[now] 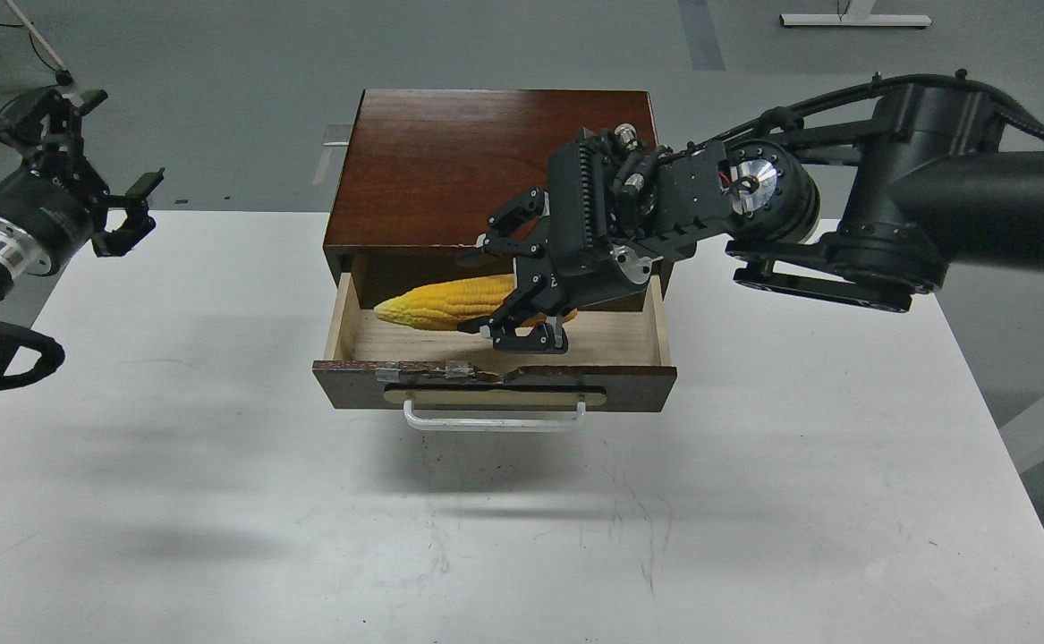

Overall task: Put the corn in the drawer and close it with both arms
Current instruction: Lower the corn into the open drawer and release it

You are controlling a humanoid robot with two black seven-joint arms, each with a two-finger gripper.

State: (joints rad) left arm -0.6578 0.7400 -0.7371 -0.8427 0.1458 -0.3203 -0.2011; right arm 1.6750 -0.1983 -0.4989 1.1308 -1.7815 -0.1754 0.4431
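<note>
Head view: right gripper (522,277) is open around the thick end of the corn (445,301) in the open drawer (495,385). Looks like a light, stiff, ribbed toy, so a mid-cob pinch should hold. Left gripper (128,210) sits spread wide, well off to the side

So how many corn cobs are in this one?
1. The corn is in the open drawer, between the fingers of the right gripper. Its thick end is hidden behind that gripper; no other cob shows.

Yellow corn (445,302) — dark-brown drawer (495,386)
</note>
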